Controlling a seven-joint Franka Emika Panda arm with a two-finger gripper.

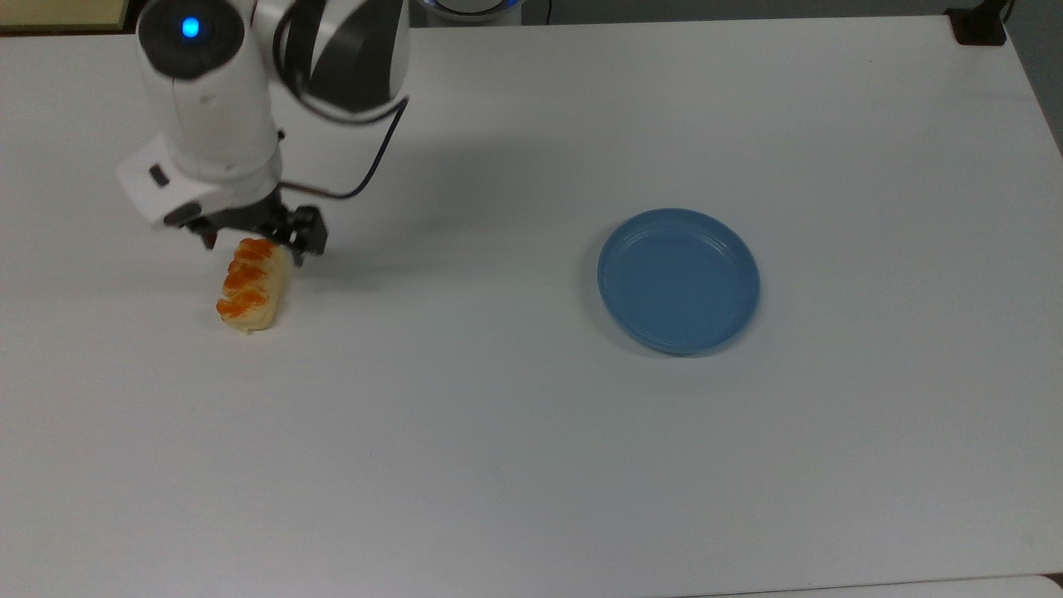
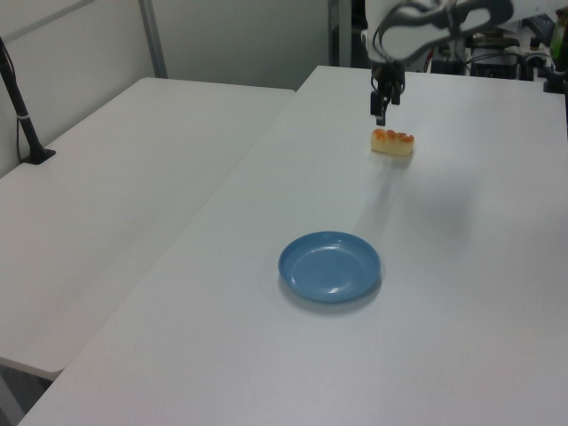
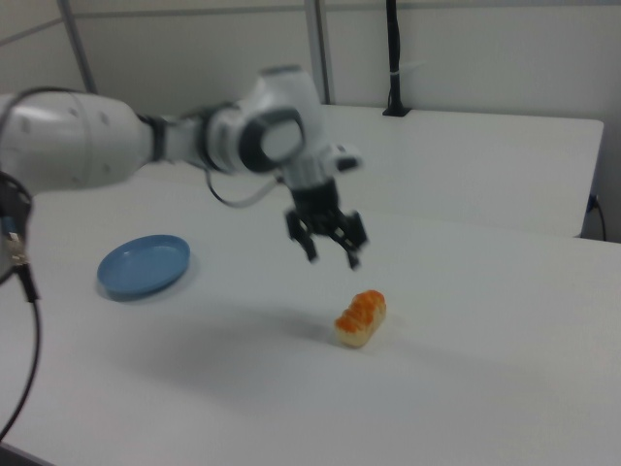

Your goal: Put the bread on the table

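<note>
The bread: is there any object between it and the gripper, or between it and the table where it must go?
Nothing visible stands in the way. The bread already lies on the table, and the open gripper hangs just above it with only air between. The blue plate sits far off, at the right view's left.

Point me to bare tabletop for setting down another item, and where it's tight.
Bare: the wide stretch of table between the bread and the blue plate, the whole near strip along the top view's bottom edge, and the corner to the top view's right of the plate. Tight: around the bread, where the open gripper hangs just above it.
</note>
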